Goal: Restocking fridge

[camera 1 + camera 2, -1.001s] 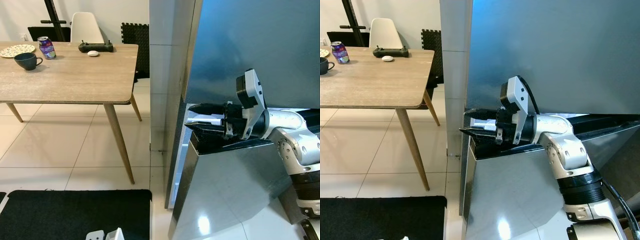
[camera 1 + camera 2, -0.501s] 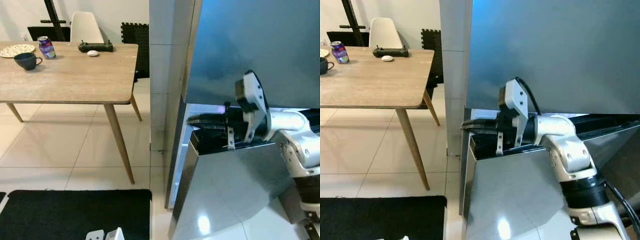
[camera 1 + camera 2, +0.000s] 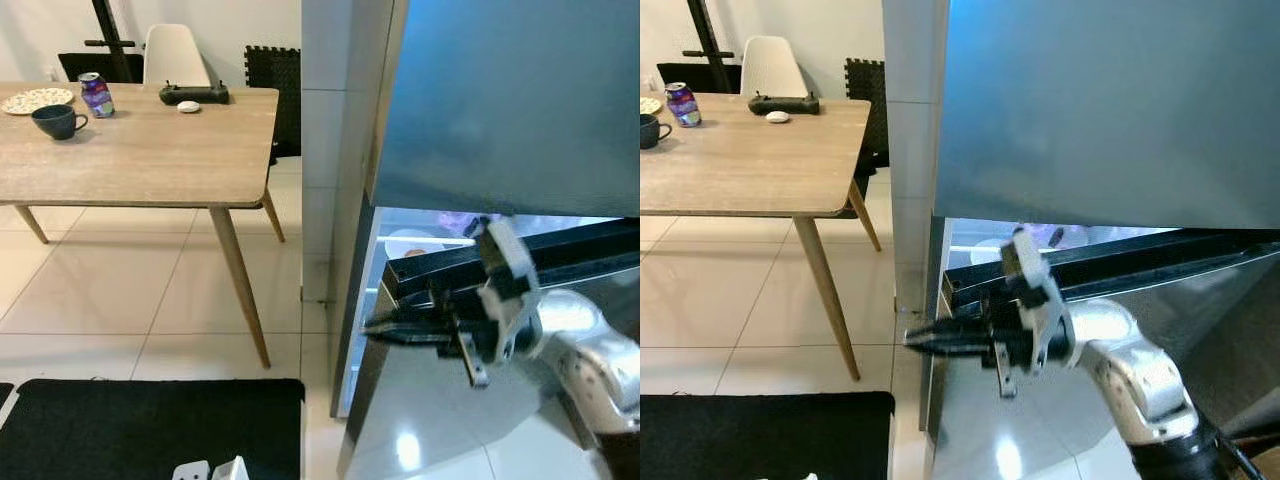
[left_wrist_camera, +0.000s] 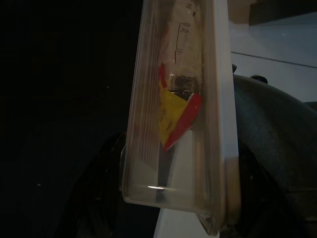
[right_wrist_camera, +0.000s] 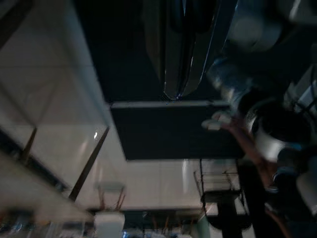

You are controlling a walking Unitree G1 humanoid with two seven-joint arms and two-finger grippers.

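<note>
One right tool point(image 3: 915, 340), fingers pressed together, is pointing toward 9 o'clock beside the fridge door point(image 3: 470, 420). The left tool is pinching a clear container point(image 4: 178, 114).

Wooden table point(image 3: 140, 150), white chair point(image 3: 176, 55), tiled floor point(image 3: 130, 300)

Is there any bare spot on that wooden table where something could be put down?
Yes. The table is bare across its near half, up to the corner by the fridge. Its far edge is crowded: plate, mug, can, black controller.
</note>
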